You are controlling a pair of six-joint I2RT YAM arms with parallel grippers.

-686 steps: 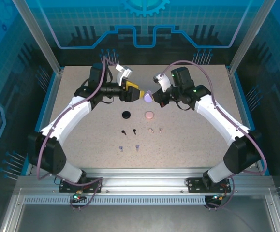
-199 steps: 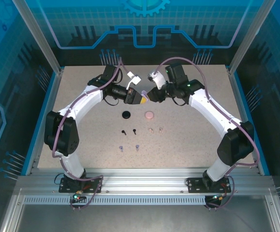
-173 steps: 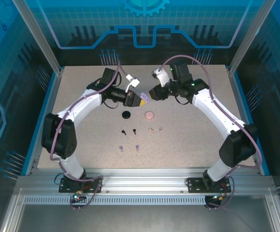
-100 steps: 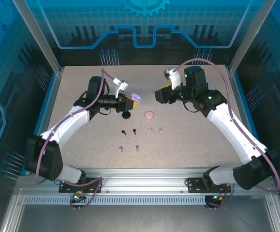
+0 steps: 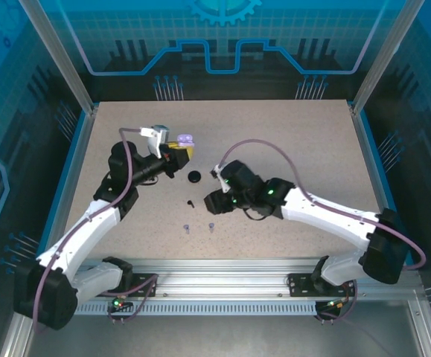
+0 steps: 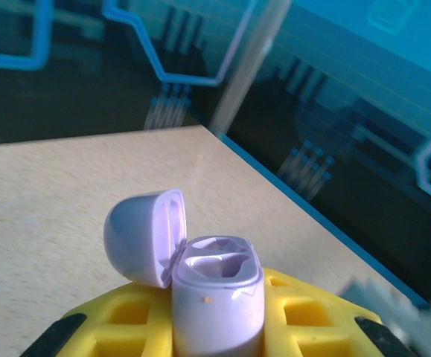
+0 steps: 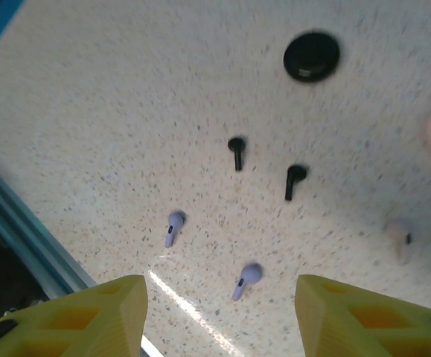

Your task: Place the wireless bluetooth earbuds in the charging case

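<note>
Purple earbuds (image 5: pixel 187 228) lie as a pair side by side on the table (image 5: pixel 304 141), near its front edge; from above they are too small to tell which way their stems run. One of the black earbuds (image 5: pixel 190 201) lies just behind them, and the black case (image 5: pixel 194 177) sits further back. The right gripper (image 5: pixel 214 201) hangs well above the table, just right of that black bud. The left gripper (image 5: pixel 179 149) is raised at the back left with the purple charging case (image 5: pixel 187 140) at its tip.

From the left wrist, the left gripper (image 6: pixel 216 327) is clamped on the purple charging case (image 6: pixel 216 297), its yellow fingers (image 6: pixel 118 327) on either side. The case stands upright with its lid (image 6: pixel 144 234) swung open to the left and its two sockets facing up.

From the right wrist, the right gripper (image 7: pixel 219 316) has its fingers (image 7: pixel 88 316) spread wide with nothing between them. Beyond them the purple earbuds (image 7: pixel 173 226) lie apart with long axes parallel, heads toward the upper right and stems toward the lower left. Further on, one of the black earbuds (image 7: pixel 236 151) has its stem running straight down the picture. The other (image 7: pixel 294 180) leans slightly, stem down and left. The black case (image 7: pixel 312 56) lies beyond both.
</note>
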